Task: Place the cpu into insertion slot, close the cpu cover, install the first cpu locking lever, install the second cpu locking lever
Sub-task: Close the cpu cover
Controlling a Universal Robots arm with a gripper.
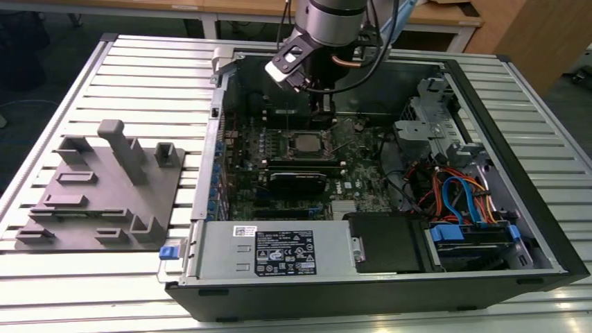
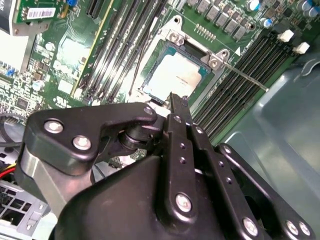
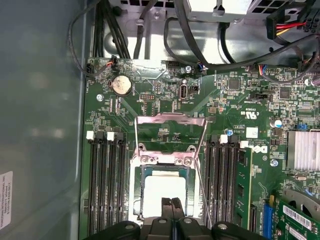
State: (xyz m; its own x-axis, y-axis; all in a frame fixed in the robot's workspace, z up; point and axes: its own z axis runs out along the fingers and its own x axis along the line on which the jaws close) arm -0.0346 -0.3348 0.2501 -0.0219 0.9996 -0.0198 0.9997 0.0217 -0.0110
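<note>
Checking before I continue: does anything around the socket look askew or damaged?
Nothing looks damaged or askew. The cpu sits square in the insertion slot, the cpu cover is swung open beyond it, and the shut gripper hangs over the chip.

Black gripper (image 3: pixel 172 202); just ahead of its fingertips the cpu (image 3: pixel 162 189) is silver-grey. Beyond that, the cpu cover (image 3: pixel 170 119) is bare silver, over a green circuit board (image 3: pixel 235 107), with black memory slots (image 3: pixel 107 190) striping either side.
</note>
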